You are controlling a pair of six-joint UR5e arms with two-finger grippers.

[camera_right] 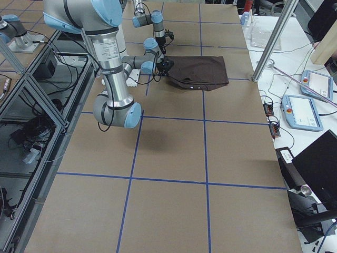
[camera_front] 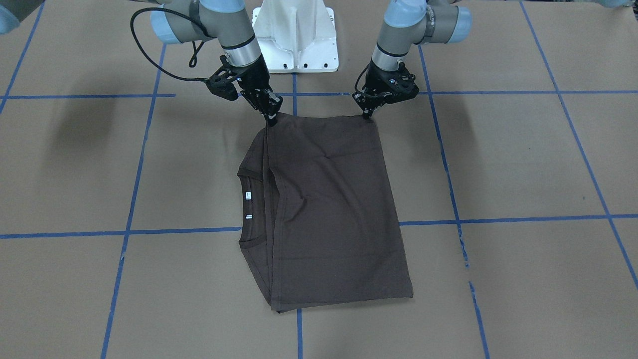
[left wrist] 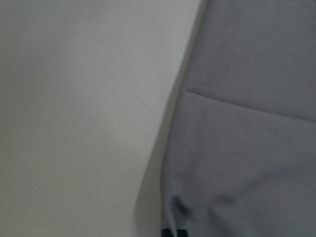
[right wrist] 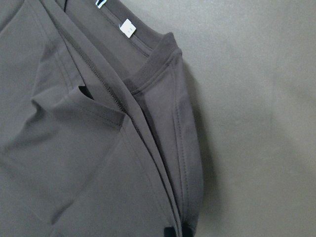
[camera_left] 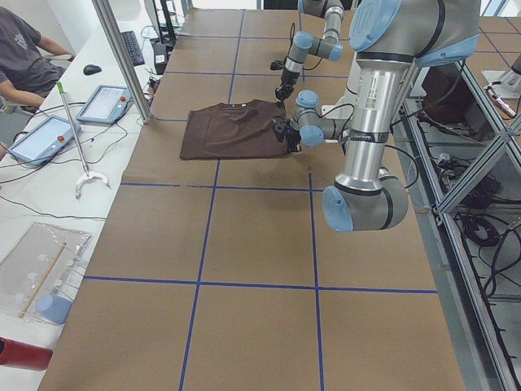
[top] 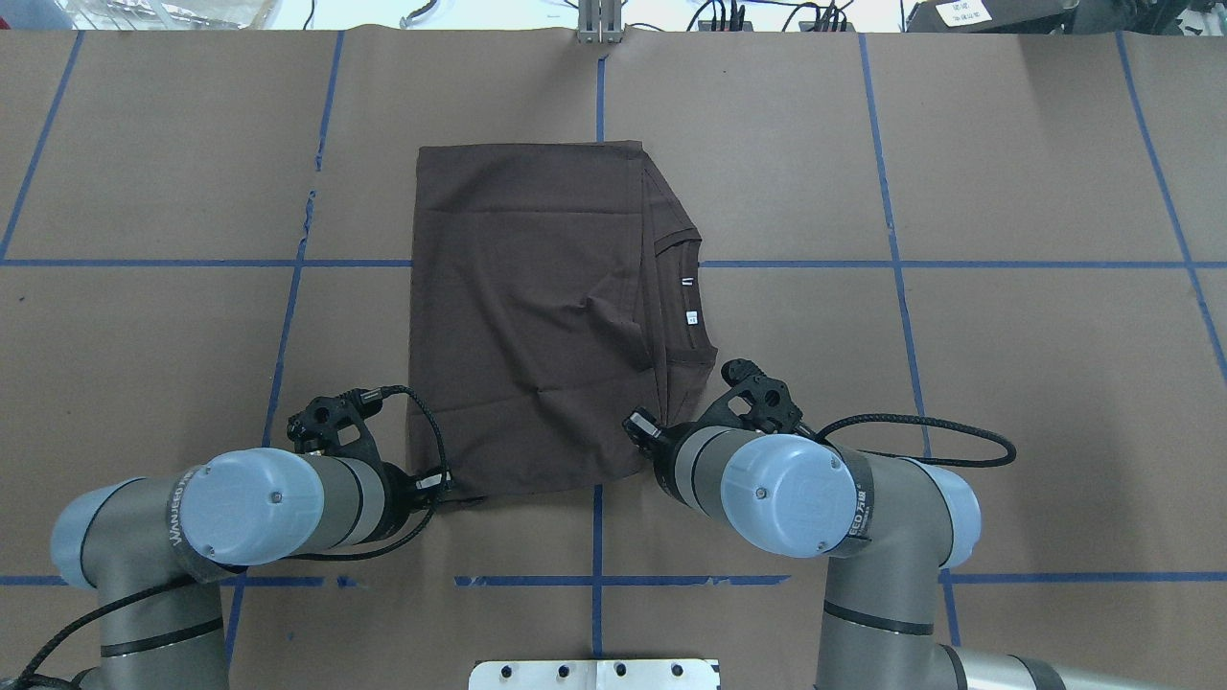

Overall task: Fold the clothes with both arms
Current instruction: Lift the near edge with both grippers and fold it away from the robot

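Note:
The dark grey-brown T-shirt (camera_front: pixel 329 209) lies folded on the brown table, its collar and white neck tag (camera_front: pixel 247 195) on my right side. It also shows in the overhead view (top: pixel 527 307). My left gripper (camera_front: pixel 368 116) is shut on the near corner of the shirt's hem side. My right gripper (camera_front: pixel 272 118) is shut on the near corner beside the collar. The edge between them runs straight and taut. The left wrist view shows cloth (left wrist: pixel 247 148) beside bare table. The right wrist view shows the ribbed collar (right wrist: pixel 158 69) and the tag (right wrist: pixel 128 28).
The white base bracket (camera_front: pixel 296 40) stands just behind the grippers. Blue tape lines (camera_front: pixel 498 219) cross the table. In the exterior left view an upright metal pole (camera_left: pixel 122 57) and tablets (camera_left: pixel 110 102) stand on the operators' desk, where a person (camera_left: pixel 24 53) sits.

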